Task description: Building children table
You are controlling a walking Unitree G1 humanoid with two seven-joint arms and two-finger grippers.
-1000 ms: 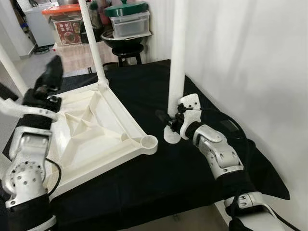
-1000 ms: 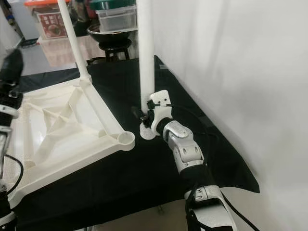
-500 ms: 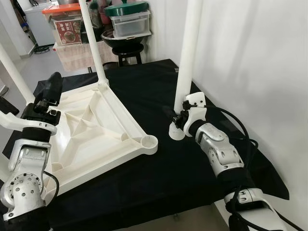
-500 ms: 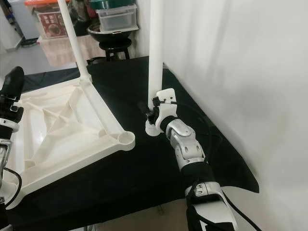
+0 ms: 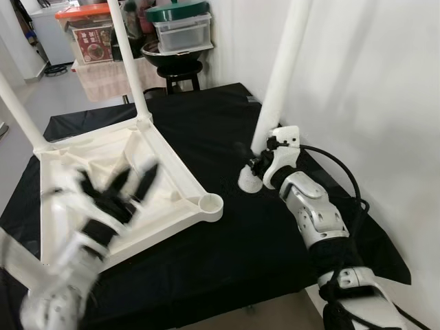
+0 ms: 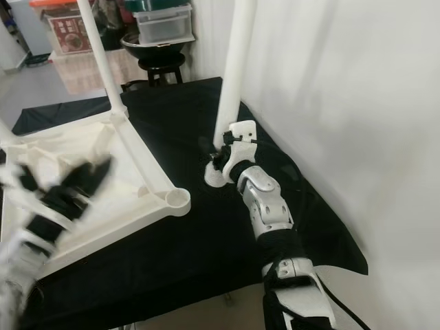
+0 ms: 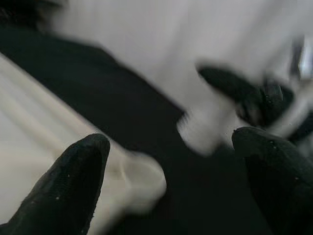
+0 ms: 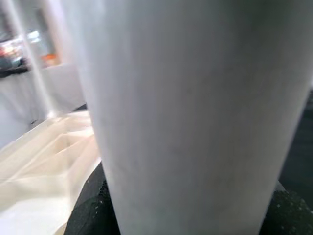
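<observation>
Fingers of the right gripper (image 5: 263, 163) pinch the loose white leg (image 5: 278, 89) just above its flared foot, which is held in the air above the black cloth (image 5: 227, 261) beside the upturned table (image 5: 117, 199). Half a second ago that leg stood nearly upright; now its top leans away toward the white wall (image 5: 385, 103), and the foot sits a little farther from the table's empty corner socket (image 5: 211, 203). The left gripper (image 5: 130, 187), which was raised over the table's left edge, has swung low and across the table's underside and shows as a motion smear. In the left wrist view its two fingers (image 7: 68, 181) stand spread, with nothing between them, and the socket and the leg's foot lie beyond, blurred.

Two fitted legs rise from the table's far corners: one at the back (image 5: 130, 62), one at the left (image 5: 20, 113), the first cut off by the picture's top edge, the second by its left edge. Behind the cloth stand a black stool (image 5: 180, 74) with a wok and a lidded box (image 5: 183, 31) on it, and an orange-lidded bin (image 5: 89, 34).

The loose leg's top runs out of view. The right wrist view is taken up by the leg's white shaft (image 8: 190, 112), close and soft.
</observation>
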